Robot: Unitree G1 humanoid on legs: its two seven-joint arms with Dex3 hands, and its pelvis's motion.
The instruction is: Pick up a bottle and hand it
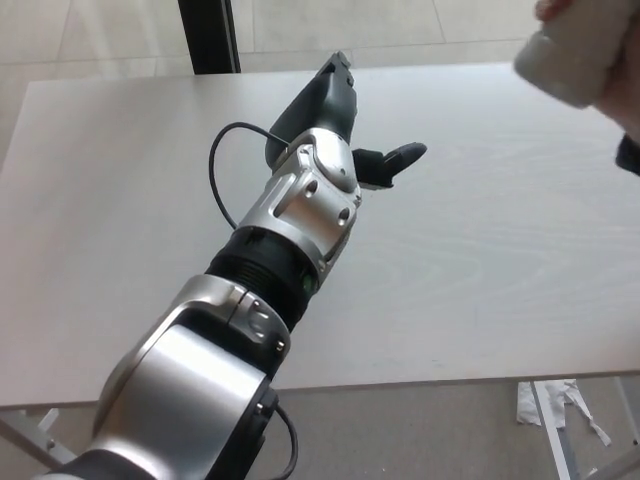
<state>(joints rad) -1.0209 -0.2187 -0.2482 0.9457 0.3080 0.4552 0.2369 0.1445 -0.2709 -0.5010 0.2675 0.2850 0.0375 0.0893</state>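
Note:
My left hand [345, 125] stretches out over the middle of the white table [480, 260], open, its black thumb sticking out to the right and nothing in it. The white bottle [577, 50] is at the top right corner, blurred, held by a person's hand [553, 9] with a dark sleeve [629, 155] just below it. The bottle is well apart from my hand, up and to the right. My right hand does not show.
A black post [209, 35] stands behind the table's far edge. Scraps of white paper [545, 402] lie on the floor below the table's near right edge. A black cable [222, 170] loops off my left wrist.

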